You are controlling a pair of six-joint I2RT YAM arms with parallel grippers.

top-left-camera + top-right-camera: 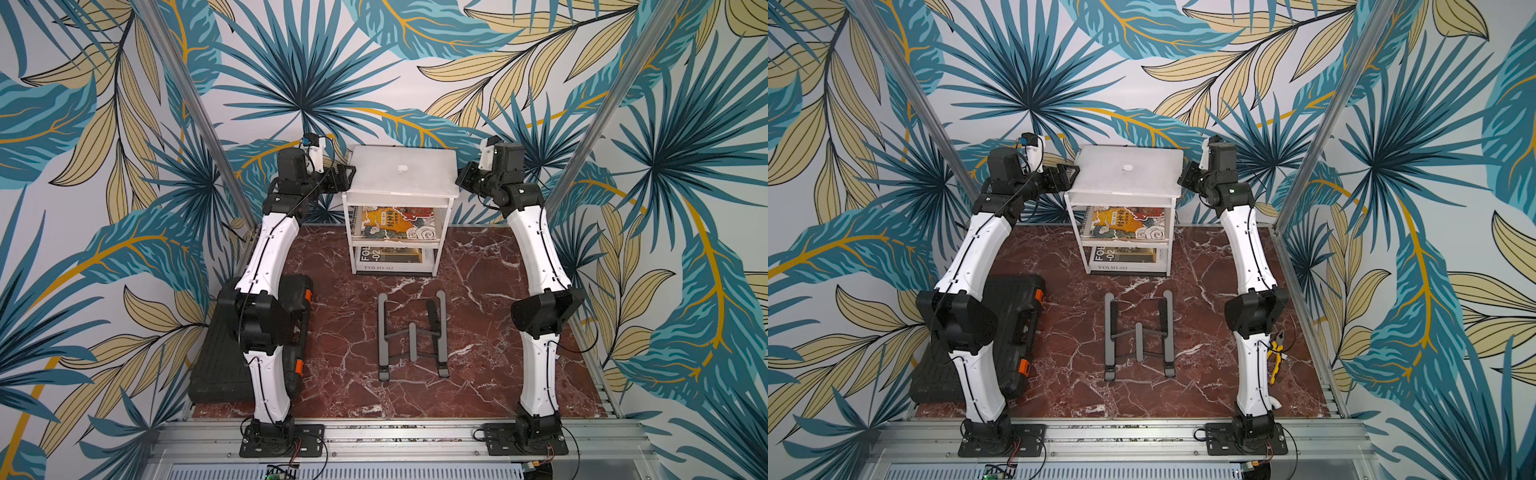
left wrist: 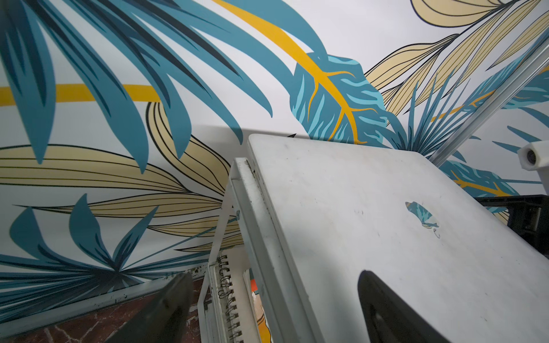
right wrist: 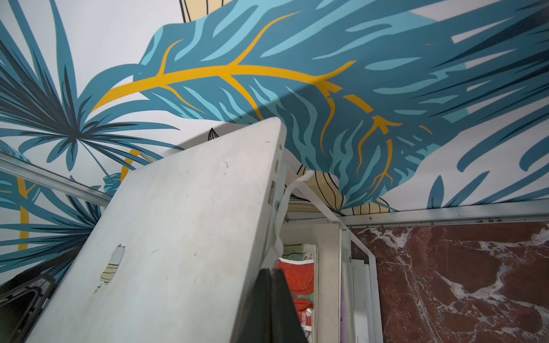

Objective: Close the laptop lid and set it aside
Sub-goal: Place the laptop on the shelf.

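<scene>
The silver laptop [image 1: 376,176] lies flat on the white shelf top [image 1: 399,197] at the back, in both top views. The laptop lid [image 1: 419,164] is down, apple logo up. My left gripper [image 1: 348,176] is open at the laptop's left edge. In the left wrist view, one finger [image 2: 383,311] hangs over the lid [image 2: 371,208] and the other finger [image 2: 166,308] is out beside the shelf. My right gripper [image 1: 460,179] is shut, with nothing between its fingers. In the right wrist view its tips [image 3: 270,273] sit against the laptop's right edge [image 3: 267,213].
The white shelf unit [image 1: 1077,232] holds books [image 1: 395,222] on its lower levels. A grey folding stand [image 1: 411,336] lies mid-table on the red marble. A black ribbed case [image 1: 220,370] sits under the left arm. Yellow pliers [image 1: 1276,357] lie beside the right arm.
</scene>
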